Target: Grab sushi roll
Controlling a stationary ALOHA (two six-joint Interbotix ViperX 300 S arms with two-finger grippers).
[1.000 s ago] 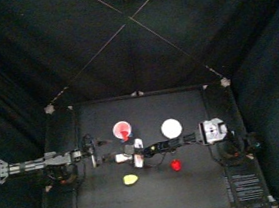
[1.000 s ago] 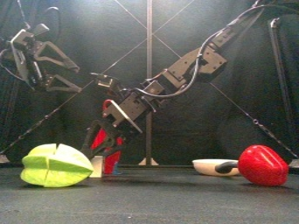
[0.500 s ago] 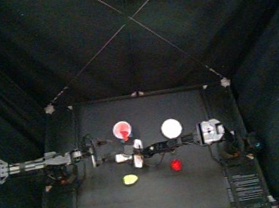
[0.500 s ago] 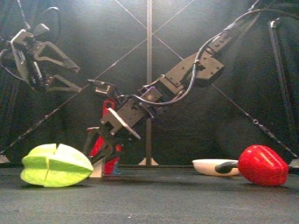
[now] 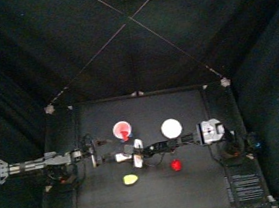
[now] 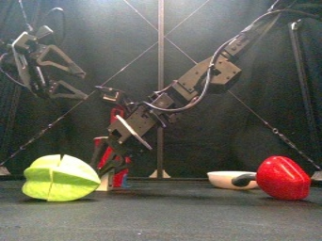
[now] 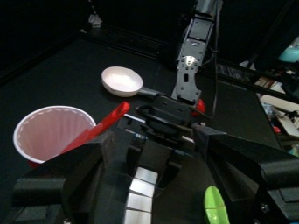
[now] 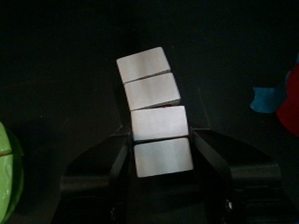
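My right gripper [image 8: 163, 156] is down over the sushi roll [image 8: 156, 111], a row of four pale square pieces laid end to end. Long axis runs straight out from between my jaws, away from the wrist; the far end piece is skewed a bit off the line. The nearest piece sits right between my two jaws, one jaw on each long side, jaws closed to the width of the roll – can't tell if they're clamped on it. Other three pieces stick out past the jaw tips.

Taking the red cup [image 5: 123, 131] as landmark: the roll [image 5: 139, 153] lies on the table [image 5: 198, 187] just front of it, toward the front edge. White bowl [image 5: 171, 128] sits beside the cup on the right arm's side. Green fruit [image 6: 60, 177] is front of the roll, near the table edge, w/ a red pepper [image 6: 283, 178] further right.

My left gripper [image 6: 51, 64] hangs up off the table, left of the cup, jaws spread apart, holding nothing.
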